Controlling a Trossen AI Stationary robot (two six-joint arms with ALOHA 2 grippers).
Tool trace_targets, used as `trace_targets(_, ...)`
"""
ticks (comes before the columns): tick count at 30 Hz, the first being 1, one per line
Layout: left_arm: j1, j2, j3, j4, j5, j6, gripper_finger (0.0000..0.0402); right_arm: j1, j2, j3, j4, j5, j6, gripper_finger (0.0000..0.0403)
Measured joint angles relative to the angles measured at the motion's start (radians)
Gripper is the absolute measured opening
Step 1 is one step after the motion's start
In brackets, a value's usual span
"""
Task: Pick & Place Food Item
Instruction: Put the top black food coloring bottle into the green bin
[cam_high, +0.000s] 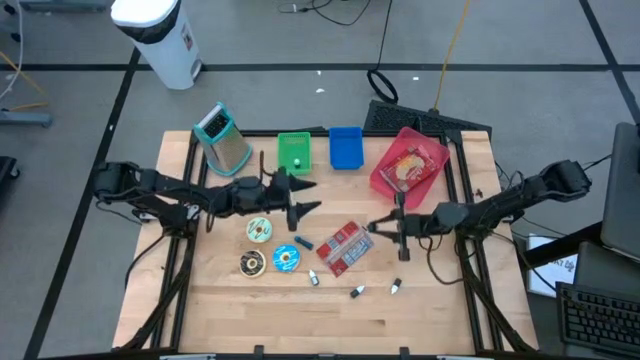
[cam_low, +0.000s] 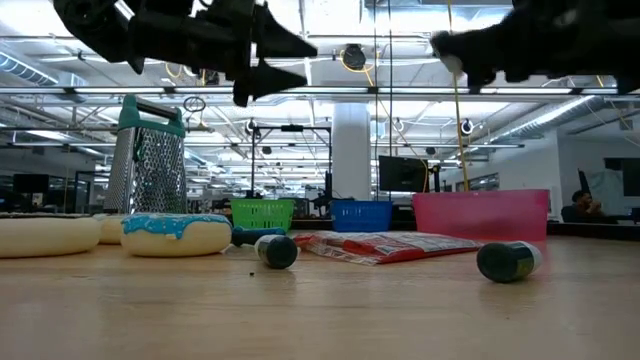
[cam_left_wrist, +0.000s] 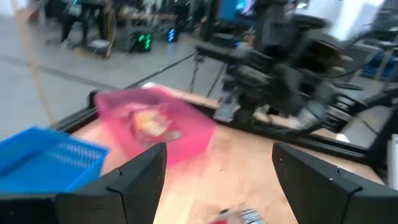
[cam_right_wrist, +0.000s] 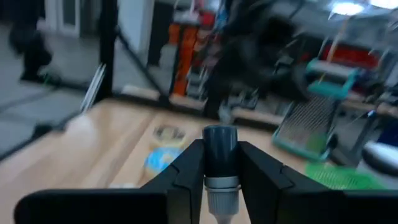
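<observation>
My right gripper (cam_right_wrist: 221, 163) hangs above the table's right middle (cam_high: 380, 226), level and pointing toward the left edge, shut on a small dark-capped tube (cam_right_wrist: 219, 142). My left gripper (cam_left_wrist: 217, 162) is open and holds nothing; it hangs level above the table's middle (cam_high: 303, 203), pointing toward the right edge. In the left wrist view the pink bin (cam_left_wrist: 155, 124) with food in it lies ahead. Similar small tubes (cam_high: 357, 291) (cam_high: 395, 287) lie on the table near the front. My right gripper pinches the small tube between its two fingers, around the dark cap (cam_right_wrist: 220, 171). The fingers come at it level, from the table's right side. The tube stands upright in the hold, cap up and pale lower part (cam_right_wrist: 221, 196) below, lifted clear of the table.
A red packet (cam_high: 343, 245) and iced donuts (cam_high: 260, 230) (cam_high: 286, 258) (cam_high: 252, 264) lie mid-table. At the back stand a grater (cam_high: 224, 138), a green basket (cam_high: 294, 152), a blue basket (cam_high: 345, 148) and the pink bin (cam_high: 408, 165). Bare wood runs along the near edge.
</observation>
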Motion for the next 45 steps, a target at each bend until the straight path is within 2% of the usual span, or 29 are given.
trace_targets(4, -0.039, 0.063, 0.016, 0.14, -0.001, 0.057, 0.0294, -0.054, 0.051, 0.0, 0.17, -0.084, 0.028, 0.0061)
trace_targets(9, -0.055, 0.169, 0.11, 0.153, 0.033, 0.127, 0.0294, -0.075, 0.131, 0.031, 0.352, -0.106, 0.08, 0.0061)
trace_targets(13, -0.062, 0.274, 0.228, 0.153, 0.111, 0.195, 0.0294, -0.074, 0.183, 0.085, 0.365, -0.108, 0.075, 0.0065)
trace_targets(19, -0.064, 0.39, 0.382, 0.144, 0.189, 0.206, 0.0294, -0.074, 0.25, 0.138, 0.364, -0.11, 0.046, 0.0062)
trace_targets(24, -0.074, 0.428, 0.433, 0.131, 0.195, 0.208, 0.0294, -0.073, 0.267, 0.145, 0.375, -0.132, 0.04, 0.0062)
trace_targets(30, -0.075, 0.427, 0.434, 0.137, 0.186, 0.208, 0.0292, -0.073, 0.268, 0.146, 0.383, -0.157, 0.047, 0.0063)
trace_targets(33, -0.075, 0.427, 0.434, 0.147, 0.185, 0.232, 0.0275, -0.073, 0.268, 0.146, 0.383, -0.156, 0.047, 0.0063)
trace_targets(45, -0.07, 0.427, 0.434, 0.153, 0.183, 0.29, 0.0143, -0.091, 0.268, 0.145, 0.371, -0.154, 0.048, 0.0061)
